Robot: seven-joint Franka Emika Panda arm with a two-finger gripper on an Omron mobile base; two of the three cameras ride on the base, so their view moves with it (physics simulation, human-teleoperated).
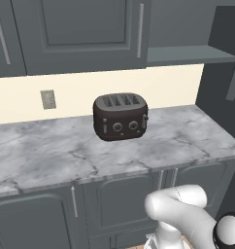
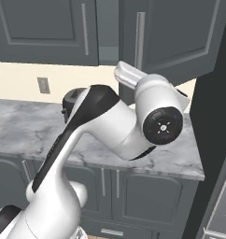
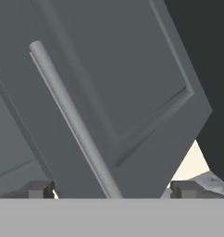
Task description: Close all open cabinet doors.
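While the hand view looked close at it, you had the open cabinet door (image 3: 132, 92) ahead, its silver bar handle (image 3: 72, 120) slanting from upper left to bottom center. Gripper (image 3: 111, 190) fingertips (image 3: 37, 190) stood wide apart, holding nothing. In the right base view that door (image 2: 175, 32) hung ajar at upper right. Black toaster (image 1: 120, 115) sat mid-frame on the marble counter (image 1: 51, 151).

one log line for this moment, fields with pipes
task: close cabinet doors | open door: swung out, right of toaster | pincer: open, facing door handle, contact unclear | door not yet closed
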